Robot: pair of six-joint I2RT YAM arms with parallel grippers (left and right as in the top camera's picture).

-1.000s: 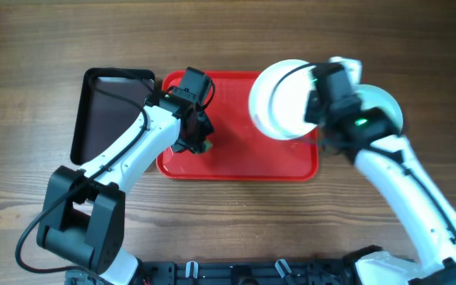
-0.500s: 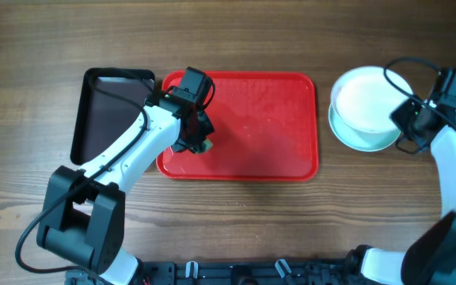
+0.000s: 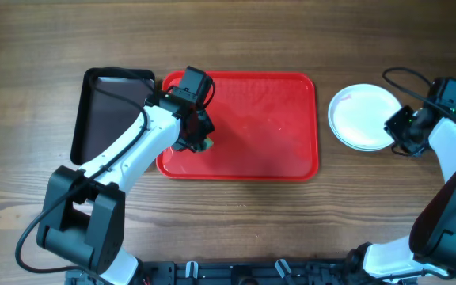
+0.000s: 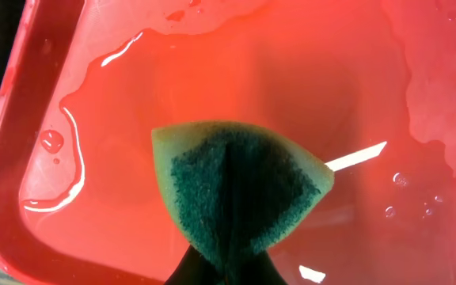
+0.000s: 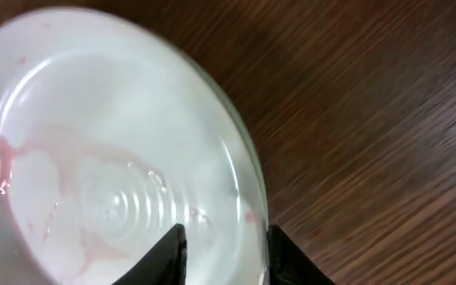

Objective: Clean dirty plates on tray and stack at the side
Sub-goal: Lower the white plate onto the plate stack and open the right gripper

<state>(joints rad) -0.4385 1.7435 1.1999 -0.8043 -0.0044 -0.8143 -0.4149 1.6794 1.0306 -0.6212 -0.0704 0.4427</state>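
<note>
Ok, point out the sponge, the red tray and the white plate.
sponge point(image 4: 240, 186), left wrist view, middle of its green scouring face.
red tray point(image 3: 271, 131), overhead view, bare part of its floor.
white plate point(image 3: 361, 117), overhead view, centre of its well.

**Overhead view:** Soft, even light is falling from above onto the table point(image 3: 291, 32). The left arm point(image 3: 125, 154) is casting only a small, soft shadow on the tray point(image 3: 275, 150). Focus is holding across the frame. The white plate point(image 3: 360, 117) is verging on overexposure.

**Left wrist view:** The wet tray point(image 4: 307, 71) is throwing bright white glints along the water edges. The sponge point(image 4: 240, 186) is showing fairly sharp, and the bottom edge is falling into black.

**Right wrist view:** The plate point(image 5: 93, 158) is blurring and washing out towards its upper rim. Wood grain at right is showing crisp. The right gripper point(image 5: 224, 249) is appearing only as dark, soft-edged shapes.
</note>
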